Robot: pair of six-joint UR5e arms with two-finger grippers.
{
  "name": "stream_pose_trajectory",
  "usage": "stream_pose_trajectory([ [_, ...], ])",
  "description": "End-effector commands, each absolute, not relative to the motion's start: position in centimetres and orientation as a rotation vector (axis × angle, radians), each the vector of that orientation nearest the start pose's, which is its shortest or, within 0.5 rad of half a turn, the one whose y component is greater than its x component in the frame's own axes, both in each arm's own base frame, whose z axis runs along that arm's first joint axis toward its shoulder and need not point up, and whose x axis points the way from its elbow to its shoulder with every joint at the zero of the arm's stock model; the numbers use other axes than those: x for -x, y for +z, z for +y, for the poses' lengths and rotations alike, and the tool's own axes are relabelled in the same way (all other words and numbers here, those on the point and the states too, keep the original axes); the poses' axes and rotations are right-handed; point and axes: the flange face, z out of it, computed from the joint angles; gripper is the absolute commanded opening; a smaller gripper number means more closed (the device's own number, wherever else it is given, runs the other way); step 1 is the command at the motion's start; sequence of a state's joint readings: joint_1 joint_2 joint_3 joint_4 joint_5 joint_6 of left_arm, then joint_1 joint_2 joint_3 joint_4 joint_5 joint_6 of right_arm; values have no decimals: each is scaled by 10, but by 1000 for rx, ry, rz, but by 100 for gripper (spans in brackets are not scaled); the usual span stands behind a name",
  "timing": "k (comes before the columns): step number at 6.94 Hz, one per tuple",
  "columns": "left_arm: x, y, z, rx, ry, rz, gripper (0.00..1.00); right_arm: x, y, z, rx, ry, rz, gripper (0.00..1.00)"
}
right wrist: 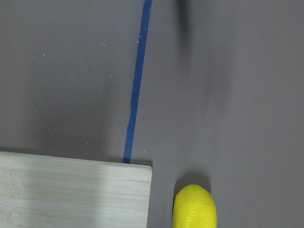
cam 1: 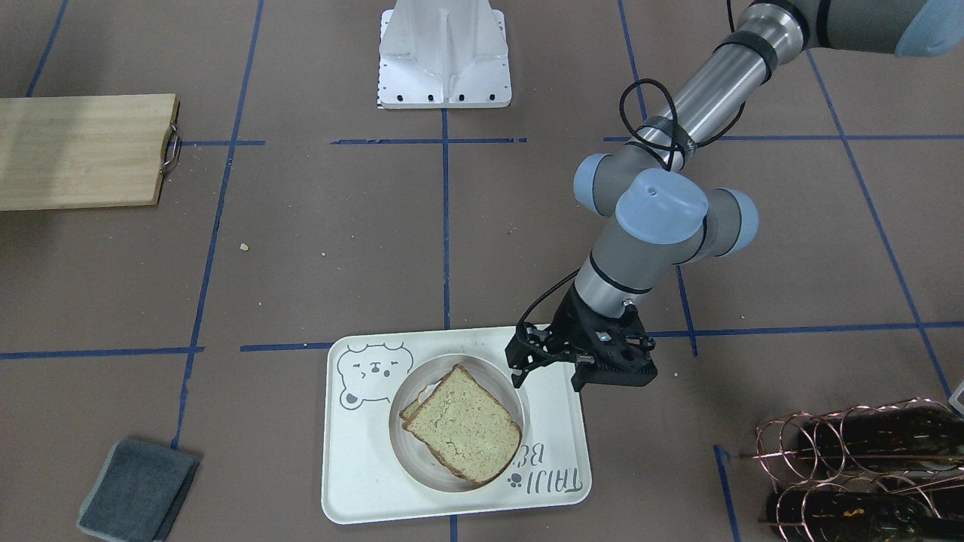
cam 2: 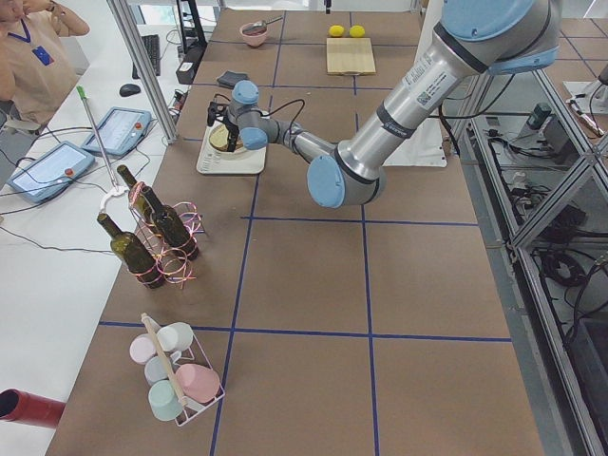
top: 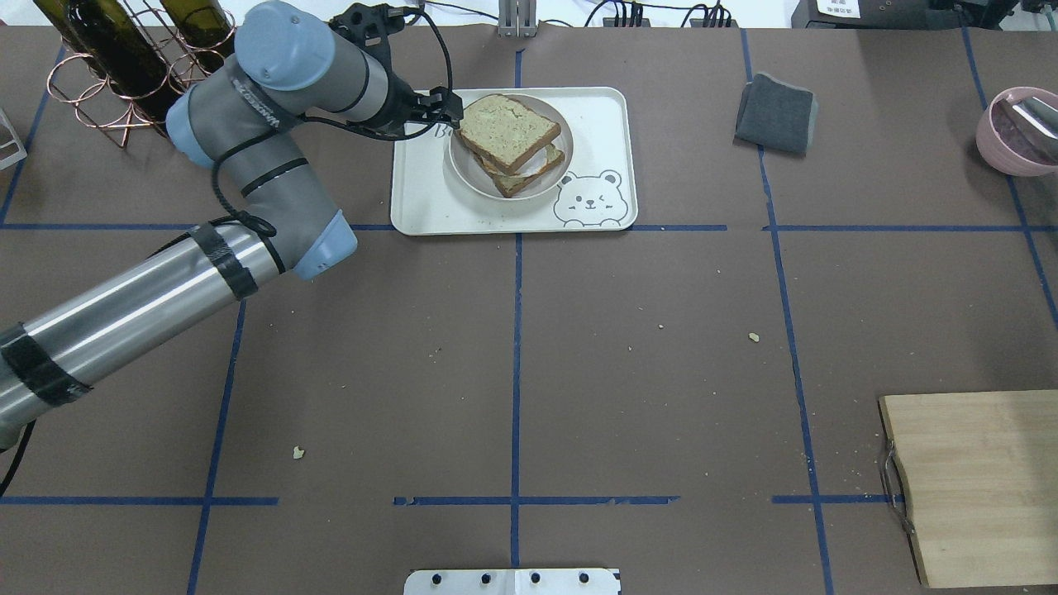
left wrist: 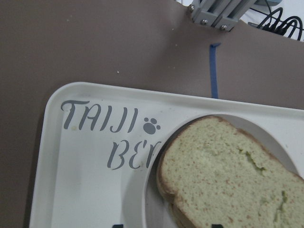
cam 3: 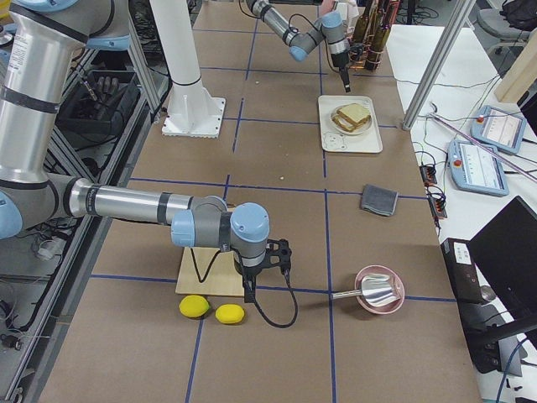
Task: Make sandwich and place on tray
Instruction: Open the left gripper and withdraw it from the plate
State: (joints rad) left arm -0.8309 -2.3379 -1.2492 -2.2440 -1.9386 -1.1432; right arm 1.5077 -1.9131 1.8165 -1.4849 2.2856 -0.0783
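Overhead exterior view: recorded the left arm [top: 248, 165] stretched across the table to the tray [cam 1: 346, 482], wrist bent down over the tray's lettered end. Found the left gripper [cam 1: 548, 379] poised over that end, just beside the plate [cam 1: 486, 374], fingers [cam 1: 519, 373] spread and gripping nothing. Located the right arm [cam 3: 126, 206] well apart from the tray, with the right gripper [cam 3: 265, 281] pointing down by a corner of the cutting board [top: 975, 487], fingers parted.

Read "TAIJI" lettering [left wrist: 99, 118] in grey on the tray, followed by a paw print, then "BE" beneath, the rest hidden by the plate. Noted a grey bear-face drawing [top: 588, 198] at the tray's opposite end.

Confirmed the sandwich [cam 1: 463, 421] resting on the plate and the plate on the tray, top slice skewed over the bottom one, a white layer showing between.

Logged a copper wire rack [cam 1: 851, 452] holding dark bottles [top: 107, 49] near the tray's lettered end, a grey cloth [top: 777, 114] near its bear end, a pink bowl [top: 1012, 132] holding a metal utensil [cam 3: 373, 291] well apart from the tray, and two lemons [cam 3: 195, 306] beside the cutting board.
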Motion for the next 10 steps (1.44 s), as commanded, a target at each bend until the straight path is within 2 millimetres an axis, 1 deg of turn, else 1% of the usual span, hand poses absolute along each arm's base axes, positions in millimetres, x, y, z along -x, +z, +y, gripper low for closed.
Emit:
stream_pose_trajectory([
  [1,-342,257,-583,-411,-12,1023,100,-46,678,-347,7,-132,-717,100],
  [2,-279,268,-566,-452,88,949,100,-46,678,-347,8,-130,-717,100],
  [3,-219,298,-557,-480,156,844,100,-46,678,-347,9,-130,-717,100],
  [4,-164,336,-553,-503,236,761,100,-46,678,-347,9,-130,-717,100],
  [5,-110,392,-540,-482,310,724,100,-46,678,-347,9,-131,-717,100],
  [6,-47,462,-516,-423,352,732,100,-46,678,-347,9,-131,-717,100],
  [7,-1,527,-482,-377,385,710,100,-46,672,-353,-8,-138,-718,100],
  [8,30,570,-447,-325,359,694,100,-47,660,-367,-35,-147,-717,100],
  [9,54,606,-423,-235,272,702,100,-50,657,-369,-44,-140,-716,100],
  [10,65,640,-397,-159,214,718,100,-52,655,-370,-52,-145,-717,100],
])
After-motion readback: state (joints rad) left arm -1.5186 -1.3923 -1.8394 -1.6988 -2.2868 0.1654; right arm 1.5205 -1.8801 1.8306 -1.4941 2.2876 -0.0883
